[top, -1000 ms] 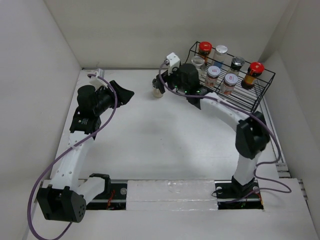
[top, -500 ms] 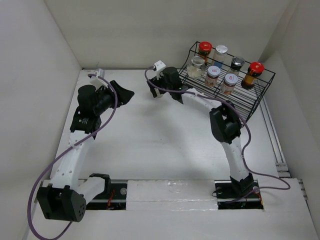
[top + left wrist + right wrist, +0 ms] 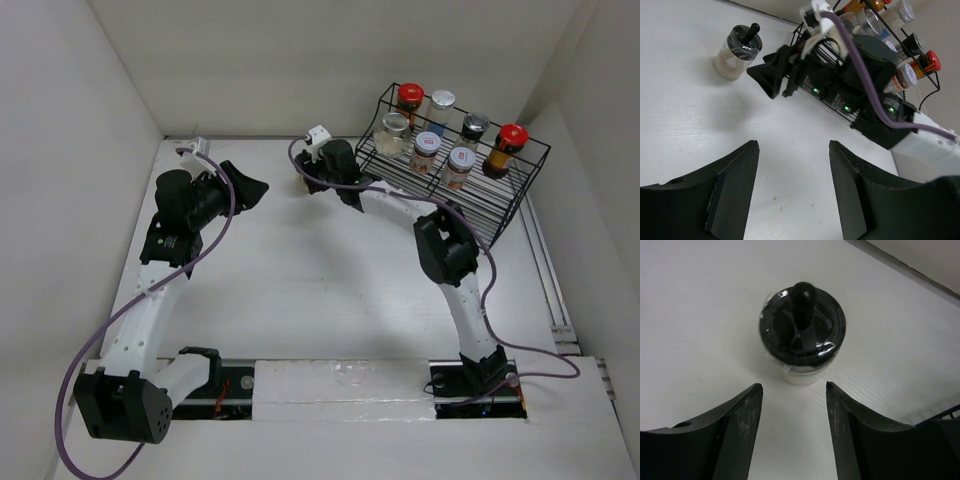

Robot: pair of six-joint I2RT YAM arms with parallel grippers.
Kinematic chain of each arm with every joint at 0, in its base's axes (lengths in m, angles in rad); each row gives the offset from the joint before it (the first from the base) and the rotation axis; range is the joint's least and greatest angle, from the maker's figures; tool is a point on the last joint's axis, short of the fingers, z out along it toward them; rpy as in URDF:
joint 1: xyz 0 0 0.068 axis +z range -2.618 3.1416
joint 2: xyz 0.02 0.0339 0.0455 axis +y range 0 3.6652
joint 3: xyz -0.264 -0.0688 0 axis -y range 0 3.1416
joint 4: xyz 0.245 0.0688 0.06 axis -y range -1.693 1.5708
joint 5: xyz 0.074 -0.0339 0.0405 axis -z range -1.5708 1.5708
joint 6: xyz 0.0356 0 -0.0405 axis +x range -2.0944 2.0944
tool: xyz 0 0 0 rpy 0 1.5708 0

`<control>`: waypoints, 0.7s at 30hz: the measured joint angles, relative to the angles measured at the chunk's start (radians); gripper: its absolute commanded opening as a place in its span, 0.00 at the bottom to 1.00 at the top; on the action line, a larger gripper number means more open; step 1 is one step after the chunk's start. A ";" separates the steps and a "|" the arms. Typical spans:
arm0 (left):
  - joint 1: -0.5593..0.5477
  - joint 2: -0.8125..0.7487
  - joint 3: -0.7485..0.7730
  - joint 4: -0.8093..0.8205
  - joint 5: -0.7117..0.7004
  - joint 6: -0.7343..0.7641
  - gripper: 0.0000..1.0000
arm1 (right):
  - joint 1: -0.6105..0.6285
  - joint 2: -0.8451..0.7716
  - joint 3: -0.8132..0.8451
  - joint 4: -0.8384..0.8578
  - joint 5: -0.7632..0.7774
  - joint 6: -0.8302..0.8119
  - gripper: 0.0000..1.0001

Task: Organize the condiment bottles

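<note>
the black-lidded jar [image 3: 802, 335] stands just ahead of the right tool [image 3: 794, 390], its jaws parted, empty.

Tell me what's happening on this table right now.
The right end effector is poised just short of a black-lidded jar that stands alone on the table. Its jaws are open and not gripping the jar. Seven other jars stand in the wire rack. The left end effector hangs open off to the side, holding nothing.
</note>
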 measured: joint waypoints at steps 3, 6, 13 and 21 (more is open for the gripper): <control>0.000 0.000 0.000 0.000 0.000 0.000 0.54 | 0.011 -0.142 -0.151 0.035 0.000 0.002 0.63; 0.000 0.000 0.000 0.000 0.002 0.000 0.54 | 0.018 -0.288 -0.201 0.076 0.002 0.000 0.91; 0.000 0.000 0.000 0.000 0.005 0.000 0.54 | 0.012 -0.299 -0.069 0.119 -0.028 -0.001 1.00; 0.000 0.000 0.000 0.000 0.005 0.000 0.54 | 0.006 -0.042 0.063 -0.019 -0.054 -0.003 1.00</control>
